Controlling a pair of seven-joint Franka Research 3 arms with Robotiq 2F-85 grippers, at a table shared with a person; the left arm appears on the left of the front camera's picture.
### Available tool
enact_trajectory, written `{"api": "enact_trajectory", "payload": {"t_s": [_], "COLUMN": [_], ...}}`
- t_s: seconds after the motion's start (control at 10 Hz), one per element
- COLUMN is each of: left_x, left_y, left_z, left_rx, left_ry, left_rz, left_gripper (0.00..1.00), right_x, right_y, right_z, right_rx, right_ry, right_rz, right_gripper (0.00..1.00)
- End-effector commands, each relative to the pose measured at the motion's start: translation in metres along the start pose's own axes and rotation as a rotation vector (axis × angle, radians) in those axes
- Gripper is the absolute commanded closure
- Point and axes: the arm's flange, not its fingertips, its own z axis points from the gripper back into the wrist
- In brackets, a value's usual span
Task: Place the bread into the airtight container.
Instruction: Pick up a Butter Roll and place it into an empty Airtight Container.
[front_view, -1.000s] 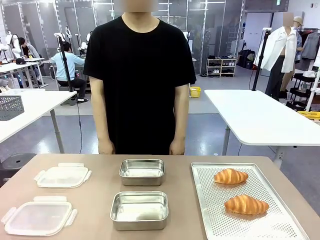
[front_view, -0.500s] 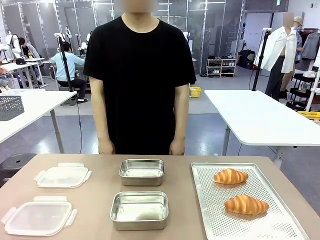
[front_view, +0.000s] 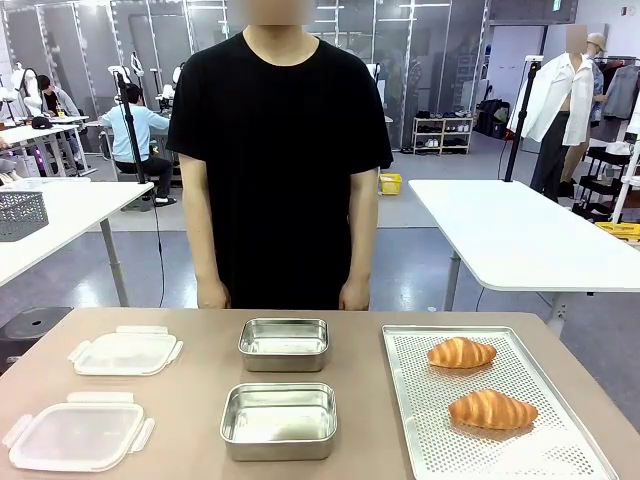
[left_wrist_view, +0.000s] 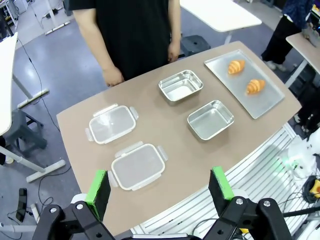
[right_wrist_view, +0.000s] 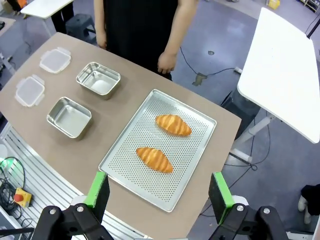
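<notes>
Nothing has stirred over the last second. The front view reads just as it did a moment ago, so I'd say the task has not begun and both breads have yet to be moved.

The robot's left hand (left_wrist_view: 159, 185) hangs high over the near left edge of the brown desk (front_view: 200, 400). Its green-padded fingers are spread wide with nothing between them, and it looks down at a slant. The right hand (right_wrist_view: 158, 190) is posed alike at the other end, released and empty, well above the near edge of the perforated metal baking tray (right_wrist_view: 197, 125).

On that tray lie two golden-brown croissants, the near croissant (right_wrist_view: 155, 159) and the far croissant (right_wrist_view: 173, 124), apart from each other. Left of the tray, at the middle of the desk, stand two rectangular stainless-steel containers, the near steel container (front_view: 279, 447) and the far steel container (front_view: 284, 358). Both are open and bare inside. Farther left, two clear plastic clip lids (front_view: 75, 435) lie flat on the desk, off the containers.

A person in a black T-shirt stands at the far edge. The person's hands (front_view: 212, 293) hang just beyond the desk, touching nothing.

The right hand looks the better placed for the first pick. It would have a long way to come down, and the near croissant seems its easiest reach.
</notes>
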Motion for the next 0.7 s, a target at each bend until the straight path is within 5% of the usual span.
{"api": "enact_trajectory", "payload": {"t_s": [0.0,0.6], "left_x": [0.0021,0.0021], "left_y": [-0.0033,-0.0033], "left_z": [0.0033,0.0033], "left_rx": [0.0,0.0], "left_ry": [-0.004,-0.004], "left_rz": [-0.009,-0.009], "left_gripper": [0.0,0.0], "right_x": [-0.0011,-0.0011], "right_y": [0.0009,0.0009], "right_z": [0.0012,0.0012], "right_rx": [0.004,0.004], "right_ry": [-0.004,-0.004], "right_rz": [-0.003,-0.003], "right_gripper": [0.0,0.0]}}
